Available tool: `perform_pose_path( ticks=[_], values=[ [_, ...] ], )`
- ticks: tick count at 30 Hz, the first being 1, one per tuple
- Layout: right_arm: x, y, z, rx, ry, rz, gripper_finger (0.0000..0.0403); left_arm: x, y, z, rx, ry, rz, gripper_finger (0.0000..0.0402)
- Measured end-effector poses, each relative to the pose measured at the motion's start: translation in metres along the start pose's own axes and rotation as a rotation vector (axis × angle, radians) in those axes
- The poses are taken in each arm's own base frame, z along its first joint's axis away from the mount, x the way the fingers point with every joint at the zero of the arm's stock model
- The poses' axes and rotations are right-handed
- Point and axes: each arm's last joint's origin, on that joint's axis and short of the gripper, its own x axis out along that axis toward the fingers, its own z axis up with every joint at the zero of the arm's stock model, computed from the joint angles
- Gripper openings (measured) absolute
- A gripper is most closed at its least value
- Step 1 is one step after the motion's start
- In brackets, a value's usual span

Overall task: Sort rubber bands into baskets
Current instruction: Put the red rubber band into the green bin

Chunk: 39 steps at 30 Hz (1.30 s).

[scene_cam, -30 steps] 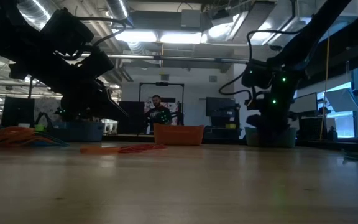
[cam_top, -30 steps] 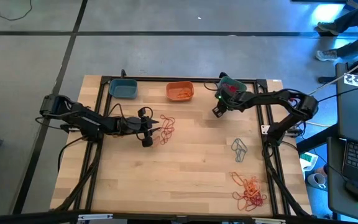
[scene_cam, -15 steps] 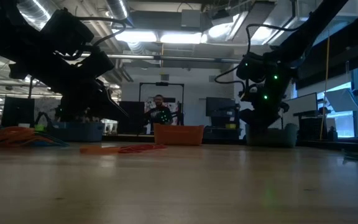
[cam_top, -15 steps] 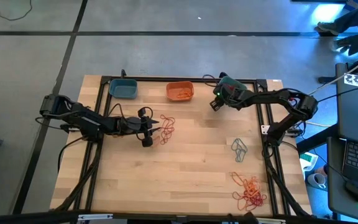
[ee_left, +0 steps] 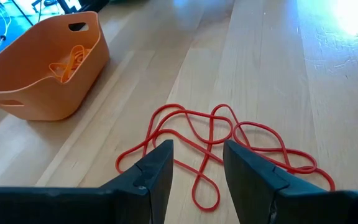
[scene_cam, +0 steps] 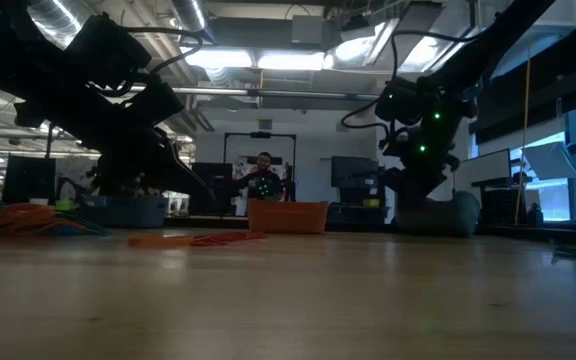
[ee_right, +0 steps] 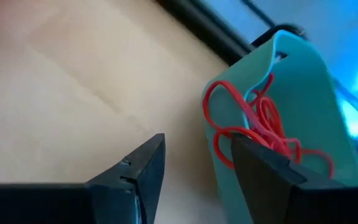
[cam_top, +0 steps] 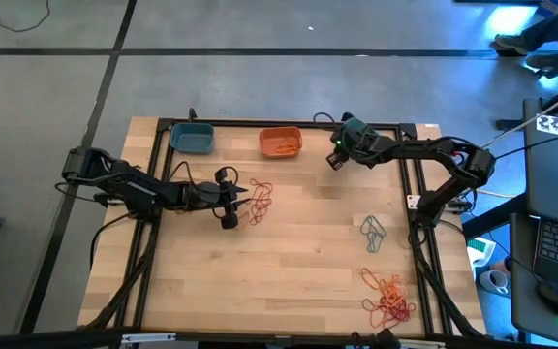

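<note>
Loose red rubber bands (ee_left: 216, 134) lie tangled on the wooden table (cam_top: 289, 252). My left gripper (ee_left: 197, 146) is open just over their near loops, one finger on either side (cam_top: 248, 202). My right gripper (ee_right: 197, 140) is open in the air above a teal basket (ee_right: 291, 81) at the far right, which holds red bands (ee_right: 260, 121). Its right finger shows in front of the basket's edge. An orange basket (cam_top: 280, 142) with orange bands inside and a second teal basket (cam_top: 193, 138) stand along the far edge.
A few grey bands (cam_top: 373, 233) lie toward the right. A heap of orange and red bands (cam_top: 387, 299) lies at the near right corner. Black frame rails (cam_top: 158, 165) border the table. A person (scene_cam: 263, 180) stands in the room behind.
My right gripper has risen from beside the teal basket at the far right, drifted a little toward the far edge and turned somewhat. The gap between its fingers stays the same.
</note>
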Motion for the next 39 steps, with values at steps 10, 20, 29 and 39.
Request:
perform_pose_path(
  ticks=[10, 20, 29, 39],
  values=[
    [-0.007, -0.004, 0.000, -0.027, 0.000, -0.031, 0.0186, 0.000, 0.000, 0.000, 0.001, 0.000, 0.000, 0.0138],
    [-0.020, -0.010, -0.001, -0.012, 0.015, 0.038, 0.0186, 0.000, 0.000, 0.000, 0.001, 0.001, 0.000, 0.0138],
    [-0.020, -0.013, -0.003, -0.049, 0.023, -0.052, 0.0186, 0.000, 0.000, 0.000, 0.002, 0.001, 0.000, 0.0138],
    [-0.025, 0.001, -0.006, -0.224, 0.040, 0.124, 0.0186, 0.000, 0.000, 0.000, 0.002, 0.001, 0.000, 0.0138]
  ],
)
